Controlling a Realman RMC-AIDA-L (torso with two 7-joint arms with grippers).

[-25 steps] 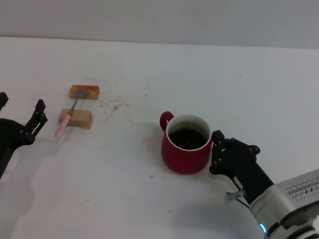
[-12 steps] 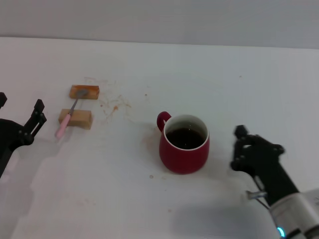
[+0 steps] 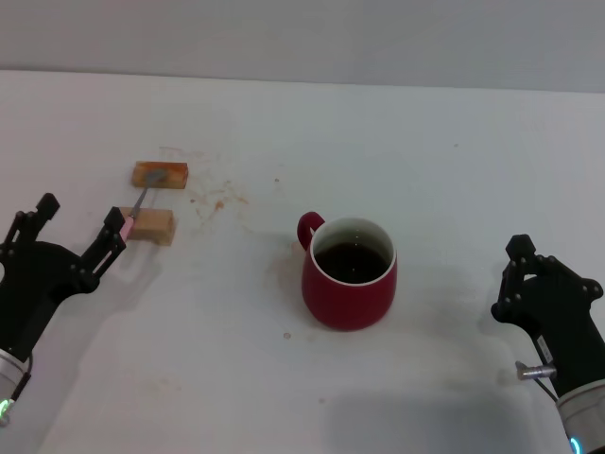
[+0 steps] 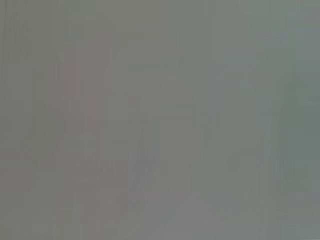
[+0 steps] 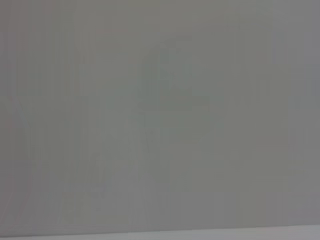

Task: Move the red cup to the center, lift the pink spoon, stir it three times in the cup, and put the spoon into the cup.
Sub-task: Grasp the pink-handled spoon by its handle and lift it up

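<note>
The red cup (image 3: 349, 282) stands upright near the middle of the white table, with dark liquid inside and its handle to the left. The pink spoon (image 3: 139, 204) lies across two tan blocks (image 3: 160, 174) at the left, its metal bowl on the far block. My left gripper (image 3: 78, 222) is open just left of the spoon's pink handle; one finger (image 3: 110, 237) covers the handle's near end. My right gripper (image 3: 556, 267) is open and empty, well to the right of the cup. Both wrist views show only blank grey.
Brown stains (image 3: 217, 200) mark the table between the blocks and the cup. The near tan block (image 3: 151, 225) lies under the spoon's handle. The table's far edge meets a grey wall (image 3: 302, 38).
My right gripper has drawn back to the right, away from the cup, which shifted slightly left. My left gripper has moved in toward the spoon's handle.
</note>
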